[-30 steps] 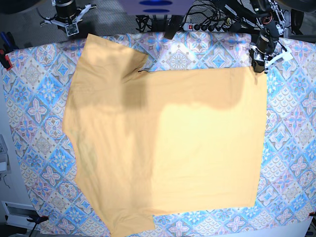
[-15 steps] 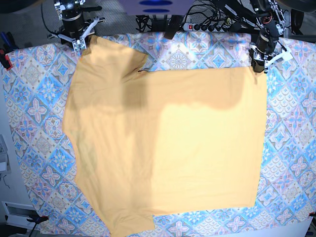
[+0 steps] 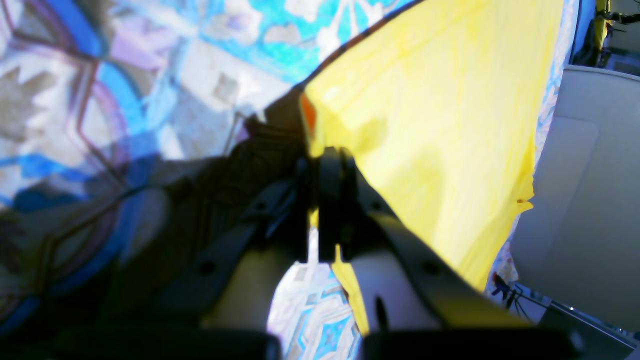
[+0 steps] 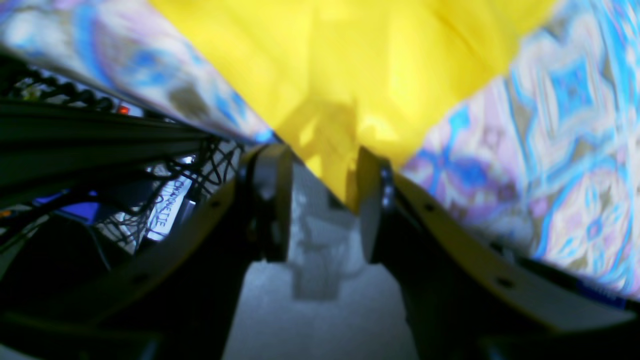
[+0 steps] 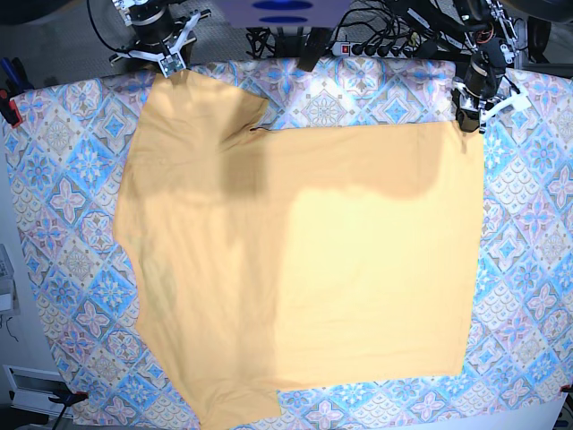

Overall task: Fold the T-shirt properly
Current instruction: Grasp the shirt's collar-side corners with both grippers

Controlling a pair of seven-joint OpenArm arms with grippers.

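The yellow-orange T-shirt (image 5: 358, 269) lies flat on the tablecloth, its right part looking lighter. At the far right corner my left gripper (image 5: 467, 118) is shut on the shirt's edge; the left wrist view shows its jaws (image 3: 317, 170) pressed together on the yellow cloth (image 3: 440, 100). My right gripper (image 5: 170, 64) stands open at the shirt's far left corner. In the right wrist view the tip of the cloth (image 4: 350, 60) reaches in between its spread fingers (image 4: 322, 200), close to the right-hand one.
The blue-and-pink tiled tablecloth (image 5: 72, 224) covers the table around the shirt. A power strip (image 5: 376, 47) and tangled cables lie behind the back edge. A red clamp (image 5: 9, 112) grips the cloth at the left edge.
My right gripper has moved right along the table's back edge to the shirt's far left corner. The shirt and the left gripper have stayed put.
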